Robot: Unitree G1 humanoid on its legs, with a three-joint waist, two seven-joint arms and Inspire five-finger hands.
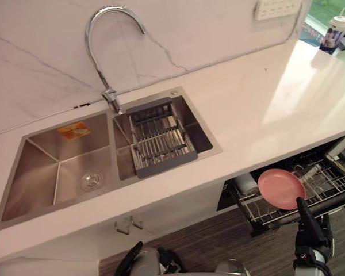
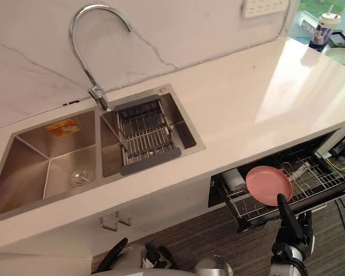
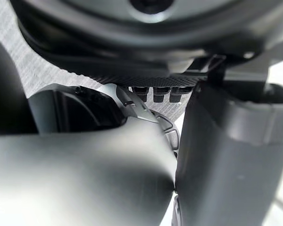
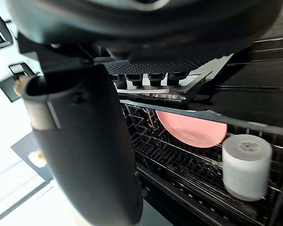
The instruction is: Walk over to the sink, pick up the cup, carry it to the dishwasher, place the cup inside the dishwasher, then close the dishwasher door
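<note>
Left hand (image 3: 94, 179): hanging low, fingers lying relaxed, holding nothing.
Right hand (image 1: 309, 224): pointing upward with fingers straight, empty, in front of the pulled-out dishwasher rack (image 1: 333, 187).
White cup (image 4: 246, 165): lying in that rack beside a pink plate (image 1: 280, 188), partly tucked under the white countertop (image 1: 264, 103).
Steel sink (image 1: 57, 167): sitting at the left.

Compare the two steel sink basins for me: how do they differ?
The left stainless-steel basin is wider and bare, showing a round drain and an orange sticker on its back wall. The right stainless-steel basin is narrower and holds a grey slatted rack. Both are rectangular and sunk in the same white countertop.
</note>
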